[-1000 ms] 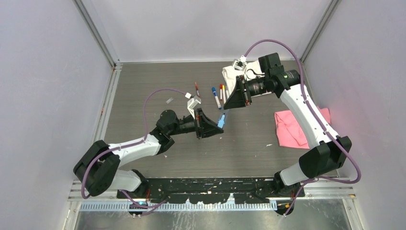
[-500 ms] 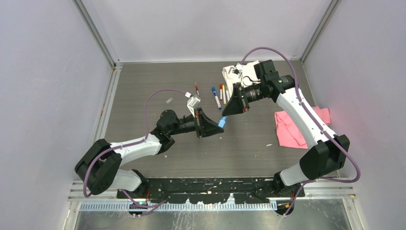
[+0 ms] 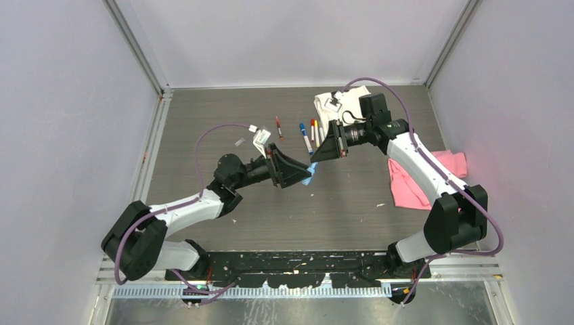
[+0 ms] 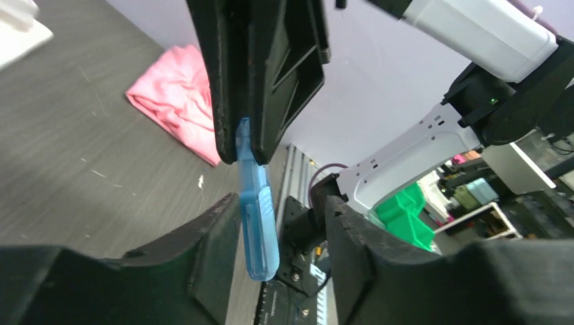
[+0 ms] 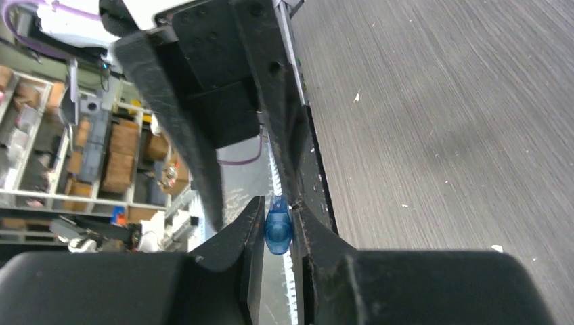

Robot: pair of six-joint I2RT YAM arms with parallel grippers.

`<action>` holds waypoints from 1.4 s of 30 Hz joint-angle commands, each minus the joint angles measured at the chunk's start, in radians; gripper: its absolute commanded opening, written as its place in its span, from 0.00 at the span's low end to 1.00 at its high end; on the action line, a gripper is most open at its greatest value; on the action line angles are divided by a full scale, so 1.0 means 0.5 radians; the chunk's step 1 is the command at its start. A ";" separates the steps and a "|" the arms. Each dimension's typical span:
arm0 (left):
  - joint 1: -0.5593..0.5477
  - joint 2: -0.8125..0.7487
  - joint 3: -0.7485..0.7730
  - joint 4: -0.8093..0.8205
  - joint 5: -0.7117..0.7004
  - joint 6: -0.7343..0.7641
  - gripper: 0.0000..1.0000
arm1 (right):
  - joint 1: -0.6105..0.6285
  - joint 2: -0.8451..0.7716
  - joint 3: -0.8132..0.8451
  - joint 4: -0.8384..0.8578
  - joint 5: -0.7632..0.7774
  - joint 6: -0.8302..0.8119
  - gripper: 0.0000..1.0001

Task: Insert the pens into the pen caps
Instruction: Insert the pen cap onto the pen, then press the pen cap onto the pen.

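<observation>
A light blue pen with its light blue pen cap on hangs in mid-air over the table's middle. My right gripper is shut on its upper end, and the cap's rounded blue end shows between the fingers. My left gripper is open around the lower end; the pen's body lies close against the left finger, with a wide gap to the other. In the top view the two grippers meet tip to tip, left, right. Three capped pens and a dark red one lie behind them.
A white cloth lies at the back, partly under the right arm. A pink cloth lies at the right, also seen in the left wrist view. Purple cables loop over both arms. Small white scraps dot the table.
My left gripper has opened and let go of the light blue pen's body. The right gripper has come down to meet it, still shut on the cap. The left wrist has risen a little.
</observation>
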 commanded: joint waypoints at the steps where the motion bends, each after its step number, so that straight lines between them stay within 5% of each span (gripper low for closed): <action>1: 0.041 -0.190 -0.071 0.164 -0.135 -0.019 0.55 | -0.063 -0.018 -0.148 0.596 -0.065 0.557 0.01; 8: 0.069 -0.504 -0.172 -0.253 -0.270 0.146 0.68 | -0.108 0.000 -0.310 1.016 -0.089 0.960 0.01; 14: 0.068 -0.615 -0.245 -0.464 -0.337 0.123 0.48 | -0.113 0.035 -0.347 1.196 -0.075 1.099 0.01; 25: -0.020 -0.348 -0.242 -0.199 -0.400 -0.062 0.37 | -0.114 0.058 -0.359 1.297 -0.053 1.187 0.01; 42: -0.048 -0.178 -0.144 -0.024 -0.399 -0.123 0.34 | -0.114 0.045 -0.380 1.311 -0.053 1.193 0.01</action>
